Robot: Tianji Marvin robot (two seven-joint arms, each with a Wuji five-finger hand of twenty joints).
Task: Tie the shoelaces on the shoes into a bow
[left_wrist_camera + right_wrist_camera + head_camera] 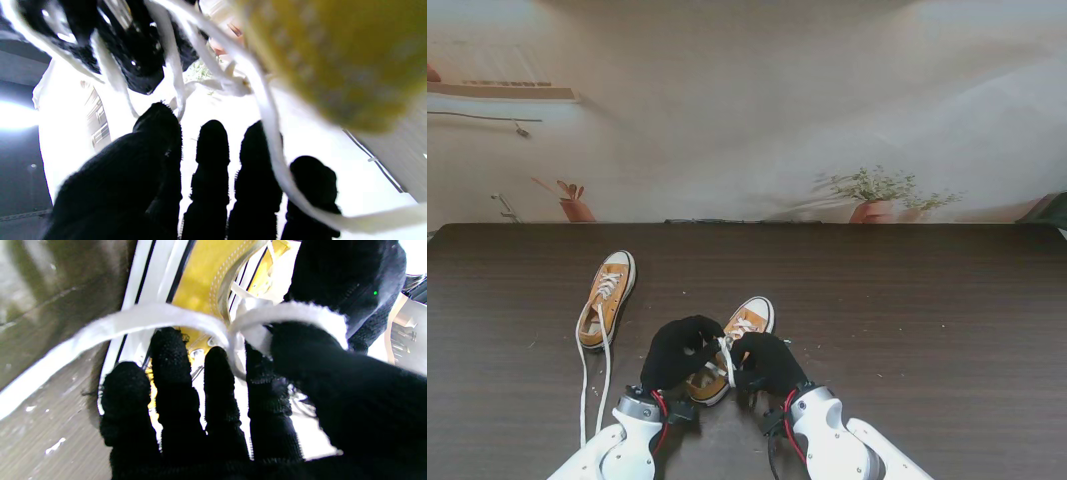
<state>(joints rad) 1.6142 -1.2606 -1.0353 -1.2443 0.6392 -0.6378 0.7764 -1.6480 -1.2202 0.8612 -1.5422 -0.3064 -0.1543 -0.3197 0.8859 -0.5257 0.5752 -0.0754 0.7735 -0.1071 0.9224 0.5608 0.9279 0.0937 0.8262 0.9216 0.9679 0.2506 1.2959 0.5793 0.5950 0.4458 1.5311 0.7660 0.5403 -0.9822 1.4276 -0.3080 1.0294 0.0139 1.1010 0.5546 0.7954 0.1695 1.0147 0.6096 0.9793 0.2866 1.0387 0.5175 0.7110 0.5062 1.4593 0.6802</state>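
Both black-gloved hands sit over the near shoe [737, 345] on the dark counter [907, 320], the left hand [682, 350] and right hand [767, 362] almost touching across its tongue. The right hand pinches a white lace [186, 318] between thumb [300, 340] and fingers [263, 380], right beside the yellow canvas. The left hand's fingers [211, 146] stand apart, a lace strand [273, 133] draped across them; whether it grips, I cannot tell. Off past the left hand lies the second shoe [607, 297], its laces [587, 385] trailing loose.
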